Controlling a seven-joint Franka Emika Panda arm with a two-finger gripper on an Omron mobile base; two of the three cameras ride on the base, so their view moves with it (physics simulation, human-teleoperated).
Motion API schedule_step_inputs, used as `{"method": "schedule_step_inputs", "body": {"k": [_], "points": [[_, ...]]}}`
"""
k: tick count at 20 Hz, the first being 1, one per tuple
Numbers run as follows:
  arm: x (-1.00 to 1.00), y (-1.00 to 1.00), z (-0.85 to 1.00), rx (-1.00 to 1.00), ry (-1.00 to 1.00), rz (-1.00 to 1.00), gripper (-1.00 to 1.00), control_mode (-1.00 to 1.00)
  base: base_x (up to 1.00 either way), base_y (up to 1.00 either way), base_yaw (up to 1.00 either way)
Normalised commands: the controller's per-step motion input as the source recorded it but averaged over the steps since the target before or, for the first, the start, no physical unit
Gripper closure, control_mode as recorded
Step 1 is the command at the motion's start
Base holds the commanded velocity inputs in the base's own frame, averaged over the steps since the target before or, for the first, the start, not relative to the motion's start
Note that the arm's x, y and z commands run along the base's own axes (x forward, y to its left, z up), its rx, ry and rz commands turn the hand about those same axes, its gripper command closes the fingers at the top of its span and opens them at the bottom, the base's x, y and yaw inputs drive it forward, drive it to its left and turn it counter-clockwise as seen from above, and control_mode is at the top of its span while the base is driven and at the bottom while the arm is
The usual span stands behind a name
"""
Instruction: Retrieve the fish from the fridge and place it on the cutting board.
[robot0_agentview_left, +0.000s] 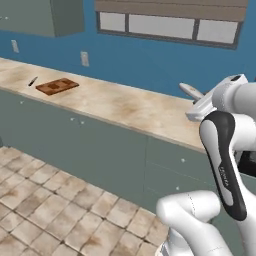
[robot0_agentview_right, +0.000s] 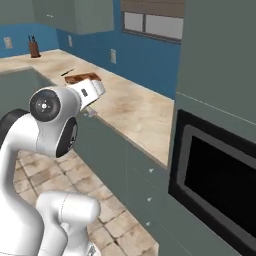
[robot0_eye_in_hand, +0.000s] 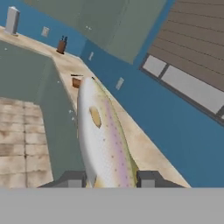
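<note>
One fish (robot0_eye_in_hand: 103, 135) in gripper (robot0_eye_in_hand: 110, 178), one cutting board (robot0_agentview_left: 57, 86)

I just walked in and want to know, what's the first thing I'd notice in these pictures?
The fish jumps out first: long, silvery and speckled, it sticks up between the gripper's dark fingertips in the hand view. Next comes the big white robot arm in front of the counter. Far along that counter, by the blue wall, lies the brown checkered cutting board.
</note>
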Motion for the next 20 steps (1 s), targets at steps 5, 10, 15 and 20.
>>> {"method": "schedule_step_inputs", "body": {"k": [5,10,15,20], "points": [[0.0,0.0,0.0,0.0,0.0,0.0,1.0,1.0,0.85,0.29,0.27],[0.0,0.0,0.0,0.0,0.0,0.0,1.0,1.0,1.0,0.17,0.21],[0.0,0.0,0.0,0.0,0.0,0.0,1.0,1.0,1.0,0.18,0.15],[0.0,0.0,0.0,0.0,0.0,0.0,1.0,1.0,0.96,0.28,0.06]]}}
